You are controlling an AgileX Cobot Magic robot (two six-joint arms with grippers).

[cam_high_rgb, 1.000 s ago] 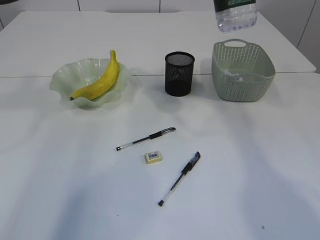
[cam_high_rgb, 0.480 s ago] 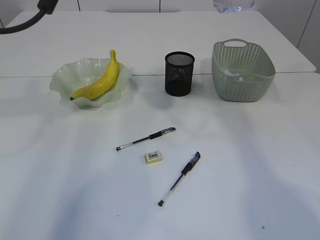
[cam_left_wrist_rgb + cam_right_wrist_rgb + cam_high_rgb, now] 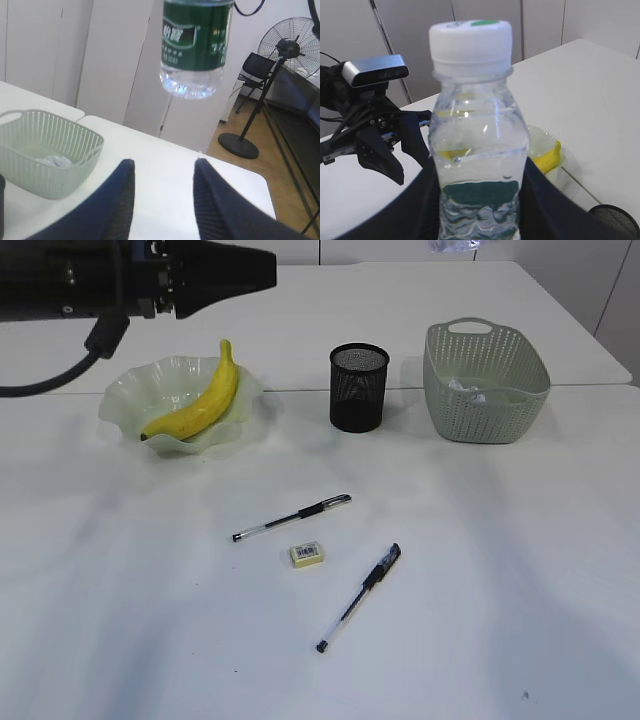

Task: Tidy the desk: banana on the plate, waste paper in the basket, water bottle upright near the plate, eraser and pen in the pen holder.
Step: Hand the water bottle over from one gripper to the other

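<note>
So my right gripper [image 3: 477, 200] is clamped around the water bottle [image 3: 472, 135], jaws hugging both sides of it at label height, white cap pointing up. The bottle is way up in the air, not on the desk [image 3: 120, 590] at all. From the exterior view you only catch a sliver of its clear bottom at the very top edge, above the basket [image 3: 486, 382]. My left wrist camera sees it hanging above and beyond the far desk corner, green label showing.

My left gripper [image 3: 162, 200] is holding nothing, fingers [image 3: 117, 205] spread apart with bare white tabletop between them. It's raised up and aimed across toward the bottle and the basket. In the exterior view my left arm [image 3: 130, 280] stretches in from the top left, above the plate [image 3: 125, 400].

Down on the desk: the banana [image 3: 200, 400] lies in the green ruffled plate at the left. The pen holder [image 3: 358, 387] stands upright between plate and basket, apart from both. There's something crumpled and white, the waste paper [image 3: 465, 390], sitting inside the basket.

Still out on the open desk: one pen [image 3: 292, 517] lying at a slant, the eraser [image 3: 306, 554] just below it, and a second pen [image 3: 360, 597] just to the right of the eraser. None of the three touch each other.
</note>
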